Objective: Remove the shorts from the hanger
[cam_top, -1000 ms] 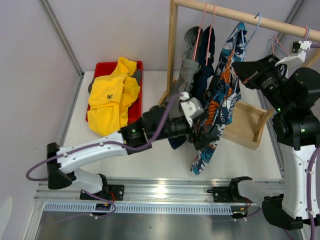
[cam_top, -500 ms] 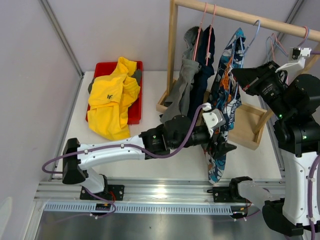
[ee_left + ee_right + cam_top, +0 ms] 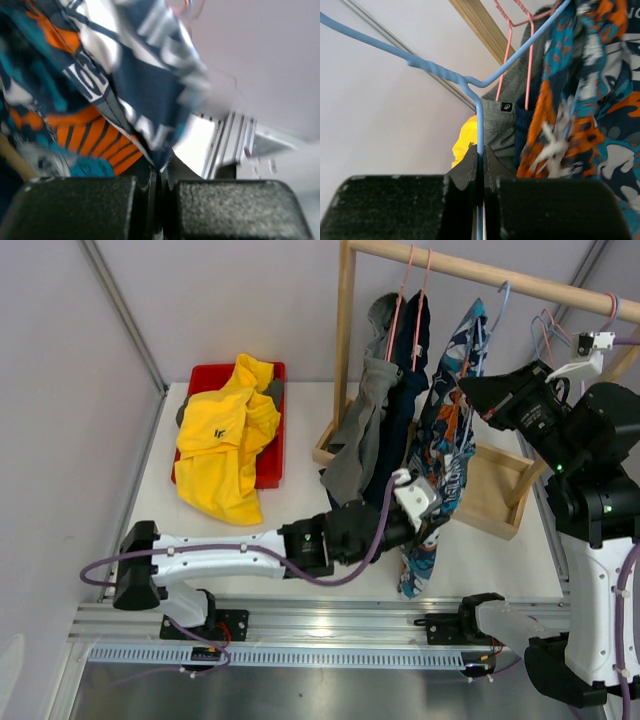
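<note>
From above, the left pincer [image 3: 432,508] is clamped on the lower part of the cartoon-print shorts [image 3: 447,435], which rise from its fingers up to the blue hanger [image 3: 499,296] on the wooden rail [image 3: 480,275]. A loose end of the same shorts hangs below the pincer towards the table edge. The right pincer [image 3: 470,390] sits just beside the upper part of these shorts, at the hanger's wire. Its grip cannot be told from here. To the left of the left pincer hang the grey shorts [image 3: 358,440] and navy shorts [image 3: 402,405] on pink hangers [image 3: 405,290]. Well apart, far left, the yellow shorts [image 3: 225,440] lie over a red tray [image 3: 268,472].

At the left wrist, the left pincer [image 3: 160,186] has its fingers pressed together on a thin edge of the cartoon-print shorts [image 3: 100,95]. The fabric spreads up and to the left.

At the right wrist, the right pincer [image 3: 480,167] is closed tight on the blue hanger [image 3: 480,115], whose wire runs straight up from the fingers. The cartoon-print shorts [image 3: 592,100] hang to the right. The navy shorts [image 3: 522,125], grey shorts [image 3: 507,122] and a bit of the yellow shorts [image 3: 462,140] lie beyond the fingers.
</note>
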